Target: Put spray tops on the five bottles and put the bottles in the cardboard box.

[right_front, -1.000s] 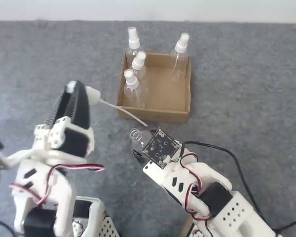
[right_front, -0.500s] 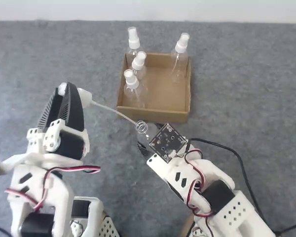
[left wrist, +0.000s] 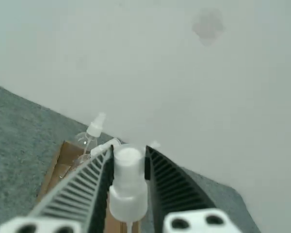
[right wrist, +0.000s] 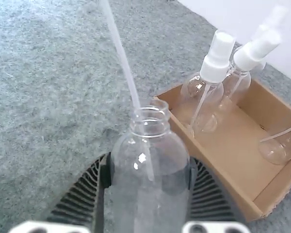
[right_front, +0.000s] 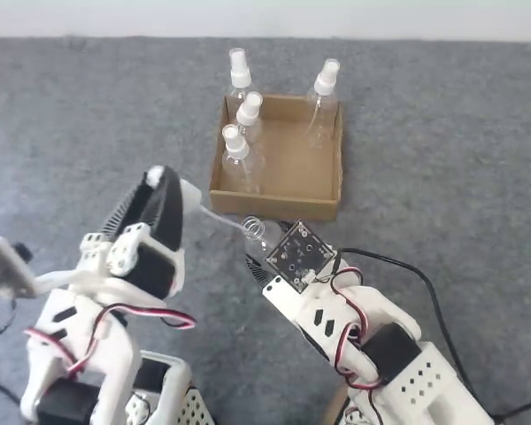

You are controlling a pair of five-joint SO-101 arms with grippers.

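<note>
Plenty of open grey desk (right_front: 442, 159) to either side of the cardboard box (right_front: 279, 209) and beyond it; tight only at the box's near wall, both arms crowded just in front. Left claw (right_front: 172, 184) tilted toward the box, clamped narrow on a white spray top (left wrist: 128, 180), ribbed fingers (left wrist: 82, 194) pressing both sides. Thin clear tube (right wrist: 121, 53) slanting from that top down through the open neck of a clear bottle (right wrist: 148, 160). Top itself well short of the neck, not seated. Bottle tilted, uncapped, threaded at the rim, gripped round the body by the right claw (right wrist: 148, 170), just in front of the box's near wall, outside it. Four capped bottles (right_front: 242, 158) at the box: three clearly inside, two along the left wall and one at the far right corner; the fourth at the far rim, inside or behind, cannot tell. Fuzzy, felt-like desk covering. Pale plain wall (left wrist: 184, 73) behind. Black cable (right_front: 425, 292) trailing beside the right arm.
</note>
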